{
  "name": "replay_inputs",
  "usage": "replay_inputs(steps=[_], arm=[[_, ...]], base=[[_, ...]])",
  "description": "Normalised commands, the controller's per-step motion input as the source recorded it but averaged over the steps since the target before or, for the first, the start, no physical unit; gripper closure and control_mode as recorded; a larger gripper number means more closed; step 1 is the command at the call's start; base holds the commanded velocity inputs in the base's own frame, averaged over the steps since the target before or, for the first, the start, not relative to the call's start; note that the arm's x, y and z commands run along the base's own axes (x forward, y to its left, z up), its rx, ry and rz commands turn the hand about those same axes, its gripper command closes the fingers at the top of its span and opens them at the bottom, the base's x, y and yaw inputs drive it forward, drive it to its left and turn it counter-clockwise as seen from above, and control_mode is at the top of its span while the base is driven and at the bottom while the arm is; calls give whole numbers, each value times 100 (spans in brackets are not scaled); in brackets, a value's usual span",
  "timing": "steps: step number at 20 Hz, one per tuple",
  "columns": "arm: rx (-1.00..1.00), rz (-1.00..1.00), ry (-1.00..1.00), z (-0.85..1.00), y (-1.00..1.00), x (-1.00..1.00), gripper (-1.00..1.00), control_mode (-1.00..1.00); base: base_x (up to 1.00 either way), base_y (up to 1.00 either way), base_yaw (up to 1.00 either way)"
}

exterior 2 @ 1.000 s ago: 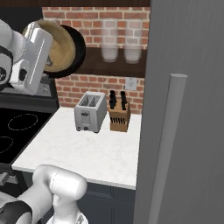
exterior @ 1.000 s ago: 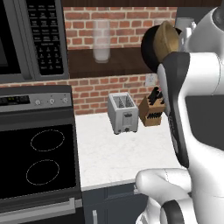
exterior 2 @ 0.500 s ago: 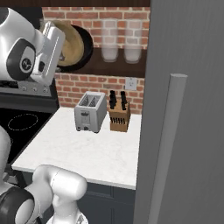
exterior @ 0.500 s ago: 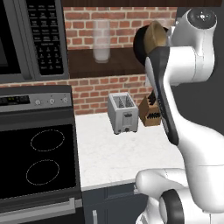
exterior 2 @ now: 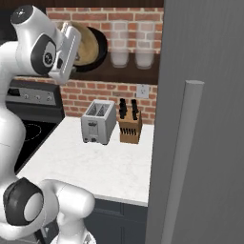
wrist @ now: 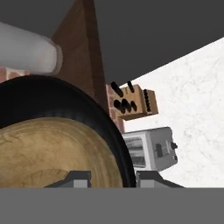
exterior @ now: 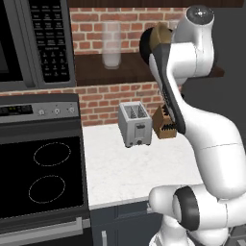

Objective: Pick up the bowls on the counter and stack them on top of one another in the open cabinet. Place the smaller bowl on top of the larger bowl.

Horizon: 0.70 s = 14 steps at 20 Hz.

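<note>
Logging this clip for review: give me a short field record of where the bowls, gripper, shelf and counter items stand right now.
held: small tan wooden bowl nested in wide glossy black bowl, both tipped on edge
gripper: shut on black bowl's rim
position: raised at dark brown wooden shelf
shelf items: clear glass tumblers
white stone counter: silver toaster, wooden knife block

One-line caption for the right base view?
Claw lifts nested black bowl and wooden bowl toward shelf above toaster.

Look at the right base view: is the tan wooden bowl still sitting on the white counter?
No, the tan wooden bowl is nested inside the black bowl, up at shelf height.
</note>
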Motion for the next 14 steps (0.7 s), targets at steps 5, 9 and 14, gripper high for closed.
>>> replay_inputs(steps=[5, 9, 14], arm=[[0, 0, 0, -8, 11, 63, 100, -100], [0, 0, 1, -8, 14, 65, 100, -100], [0, 0, 3, -17, 8, 51, 100, -100]], base=[[0, 0, 0], [0, 0, 0], [0, 0, 0]])
